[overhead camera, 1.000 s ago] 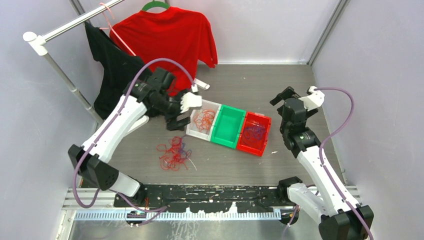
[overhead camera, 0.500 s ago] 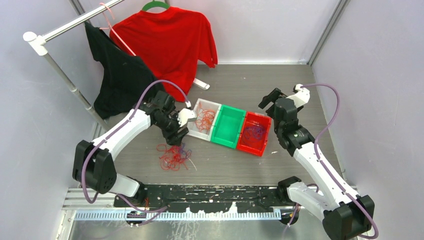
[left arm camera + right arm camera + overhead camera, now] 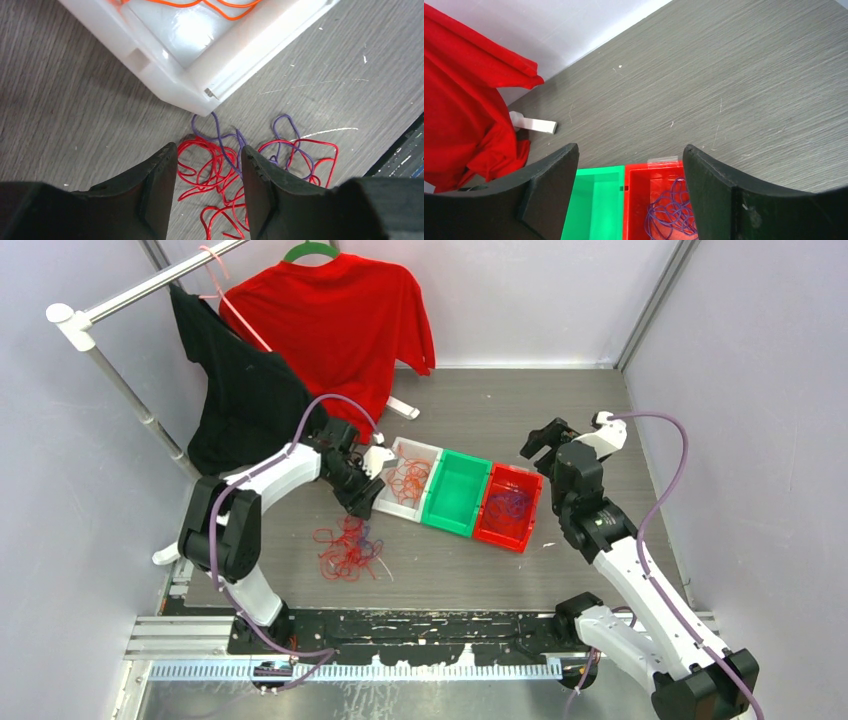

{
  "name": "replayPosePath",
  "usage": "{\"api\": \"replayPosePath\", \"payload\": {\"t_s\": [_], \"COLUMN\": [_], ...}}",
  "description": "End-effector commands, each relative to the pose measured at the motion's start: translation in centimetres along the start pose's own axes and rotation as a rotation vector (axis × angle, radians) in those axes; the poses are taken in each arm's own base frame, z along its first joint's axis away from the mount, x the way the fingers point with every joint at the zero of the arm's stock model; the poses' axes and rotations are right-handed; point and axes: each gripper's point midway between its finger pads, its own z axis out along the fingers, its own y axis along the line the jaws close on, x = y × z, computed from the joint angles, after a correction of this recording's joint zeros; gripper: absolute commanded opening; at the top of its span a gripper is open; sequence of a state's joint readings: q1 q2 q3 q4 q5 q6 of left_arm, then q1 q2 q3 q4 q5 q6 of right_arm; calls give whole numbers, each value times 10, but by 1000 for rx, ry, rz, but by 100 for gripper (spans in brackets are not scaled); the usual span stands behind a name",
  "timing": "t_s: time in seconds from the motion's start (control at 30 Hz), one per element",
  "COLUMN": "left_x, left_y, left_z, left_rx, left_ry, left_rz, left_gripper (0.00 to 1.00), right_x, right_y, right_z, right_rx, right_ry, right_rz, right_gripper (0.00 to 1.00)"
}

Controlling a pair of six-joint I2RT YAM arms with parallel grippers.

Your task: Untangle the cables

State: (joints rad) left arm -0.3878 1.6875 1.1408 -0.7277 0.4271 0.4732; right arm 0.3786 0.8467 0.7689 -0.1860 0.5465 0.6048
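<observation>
A loose tangle of red and purple cables [image 3: 347,548] lies on the grey table, just in front of the white bin [image 3: 384,502]. In the left wrist view the tangle [image 3: 220,172] lies between and below my fingers. My left gripper [image 3: 358,502] [image 3: 209,147] is open and empty, low over the tangle's far edge by the white bin's corner [image 3: 200,102]. Orange cables [image 3: 408,480] lie in the white bin. Purple cables [image 3: 509,505] [image 3: 671,212] lie in the red bin [image 3: 520,476]. My right gripper [image 3: 540,440] [image 3: 630,148] is open and empty high up by the red bin's far right corner.
The green bin [image 3: 455,492] [image 3: 594,200] stands between the white and red bins and holds no cables. A red shirt [image 3: 335,320] and a black shirt [image 3: 235,390] hang on a rack [image 3: 110,380] at the back left. A small white block [image 3: 403,408] lies by the red shirt.
My left gripper has come down and toward the front, from beside the white bin to just over the tangle. My right gripper has shifted slightly to the left.
</observation>
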Motion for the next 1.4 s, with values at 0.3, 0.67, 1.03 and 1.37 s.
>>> {"api": "replayPosePath", "payload": {"t_s": [0.3, 0.67, 1.03, 1.37], "left_x": [-4, -23, -57, -118], "left_y": [17, 15, -22, -75], "left_z": [13, -27, -117, -220], "left_rx": [-3, -40, -57, -47], "left_ry": [-24, -102, -210, -473], "left_rz": [-26, -10, 81, 240], "left_gripper": [37, 0, 0, 0], "right_x": [-16, -14, -8, -8], "right_y": [3, 2, 14, 51], "right_z": [-2, -4, -4, -10], "right_rx": [-10, -11, -72, -267], "right_ry": [-66, -62, -43, -23], "right_rz": [21, 35, 60, 111], "right_gripper": [78, 72, 68, 71]}}
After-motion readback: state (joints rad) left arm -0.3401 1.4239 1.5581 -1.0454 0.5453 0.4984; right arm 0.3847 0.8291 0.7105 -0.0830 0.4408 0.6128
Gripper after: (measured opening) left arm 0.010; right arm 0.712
